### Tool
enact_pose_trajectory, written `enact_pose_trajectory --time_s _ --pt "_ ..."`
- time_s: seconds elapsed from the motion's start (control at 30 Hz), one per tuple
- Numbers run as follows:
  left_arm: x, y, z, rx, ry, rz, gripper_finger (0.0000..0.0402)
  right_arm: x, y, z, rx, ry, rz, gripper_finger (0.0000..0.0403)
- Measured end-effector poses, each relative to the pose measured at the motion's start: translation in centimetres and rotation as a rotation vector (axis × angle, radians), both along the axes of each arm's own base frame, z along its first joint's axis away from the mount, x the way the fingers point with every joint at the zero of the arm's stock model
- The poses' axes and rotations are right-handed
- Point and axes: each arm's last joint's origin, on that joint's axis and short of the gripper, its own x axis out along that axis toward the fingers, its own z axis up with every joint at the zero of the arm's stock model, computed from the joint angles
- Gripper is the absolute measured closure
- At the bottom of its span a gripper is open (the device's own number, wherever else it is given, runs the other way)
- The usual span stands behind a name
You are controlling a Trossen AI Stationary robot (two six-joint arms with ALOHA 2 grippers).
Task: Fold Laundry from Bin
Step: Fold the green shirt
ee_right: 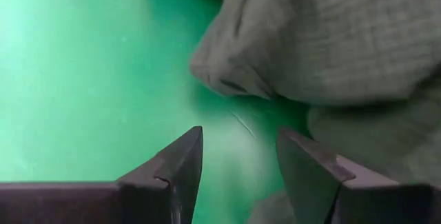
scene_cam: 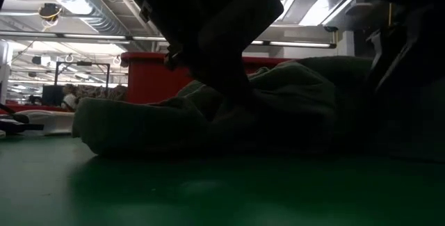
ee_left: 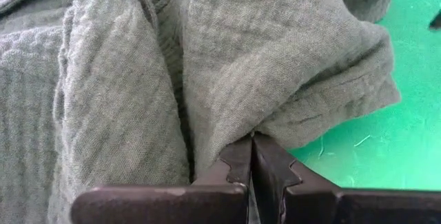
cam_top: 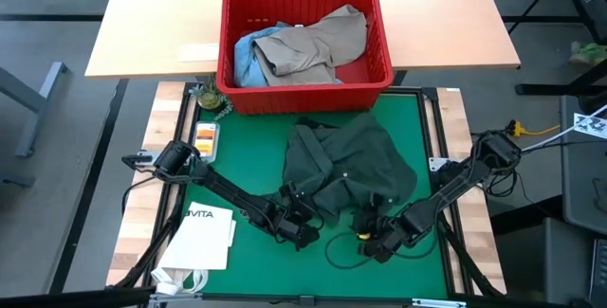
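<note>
Green mat [cam_top: 256, 171] carrying crumpled shirt [cam_top: 346, 161]. Left pincer [ee_left: 251, 156] pinching shirt hem. Right pincer [ee_right: 238, 160] spreading empty, shirt edge lying just ahead.

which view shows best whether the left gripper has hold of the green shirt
The left wrist view: the left gripper is shut on a fold of the green shirt. The high view shows it only at the shirt's edge. The low view is dark there; the right wrist view shows shirt only.
</note>
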Motion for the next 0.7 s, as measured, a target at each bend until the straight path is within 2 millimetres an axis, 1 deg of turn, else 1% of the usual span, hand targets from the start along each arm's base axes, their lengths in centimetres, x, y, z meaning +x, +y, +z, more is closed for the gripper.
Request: enact_pose_trajectory --time_s 0.2,0.33,0.4,0.53,0.7 --pt "0.0 0.0 0.0 -0.002 -0.004 0.000 0.0401 1.4 0.7 -2.7 0.003 -0.005 -0.006 0.0219" --pt "0.0 0.0 0.0 -0.003 -0.005 0.000 0.0401 2.1 0.2 -4.1 -0.015 0.009 -0.034 0.0219" --pt "0.0 0.0 0.0 -0.003 -0.005 0.000 0.0401 2.5 -0.2 -4.5 -0.020 0.014 -0.054 0.0219" --pt "0.0 0.0 0.0 -0.003 -0.005 0.000 0.0402 3.3 -0.8 -4.5 -0.001 -0.010 -0.082 0.0219" --pt "0.1 0.0 0.0 -0.003 -0.006 0.001 0.0402 3.7 -1.1 -4.4 0.014 -0.031 -0.095 0.0219"
